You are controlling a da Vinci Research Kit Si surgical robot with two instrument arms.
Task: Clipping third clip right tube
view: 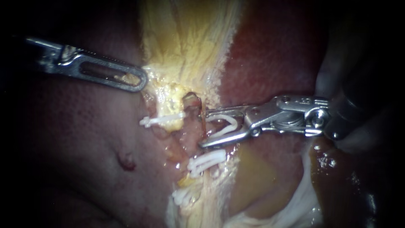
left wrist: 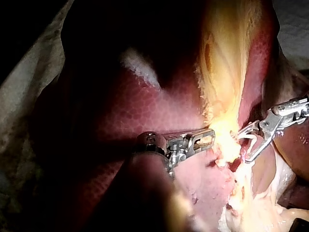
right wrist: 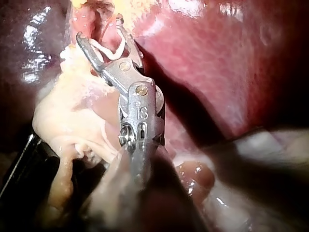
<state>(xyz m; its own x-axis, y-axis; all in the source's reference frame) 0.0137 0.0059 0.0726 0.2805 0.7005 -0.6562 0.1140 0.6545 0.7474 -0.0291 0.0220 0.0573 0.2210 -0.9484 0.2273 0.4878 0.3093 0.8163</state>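
1. Sat at the middle of the endoscope view: an open clip (view: 230, 121), white and curved, carried by the right tool (view: 204, 128). Touched both jaws, one leg against each, so gripped even with the jaws spread wide.
2. Hovered with the jaw tips right up against a reddish-brown tube (view: 193, 101) poking out of the yellow tissue (view: 185, 50). Honestly couldn't tell whether the tube was actually inside the clip or just in front of it.
3. Looked the same from the right wrist view: right tool (right wrist: 99, 28) spread, with the white clip strung across the gap between the jaws.
4. Spotted more white clips near the tube, all already closed: a single clip (view: 162, 120) lying across the yellow tissue on the far side from the right tool, a doubled clip (view: 206, 161) just below the lower jaw, and a lower clip (view: 183, 196) further down the same strand.
5. Came in from the left well apart from the open clip: the left tool (view: 141, 81), slotted jaws lying together and pinching the edge of the yellow tissue. Showed that grip in the left wrist view too (left wrist: 210, 137), with the right tool (left wrist: 243, 147) just past the yellow strand.
6. Lay all around and underneath: dark red liver (view: 76, 147), wet and shiny.
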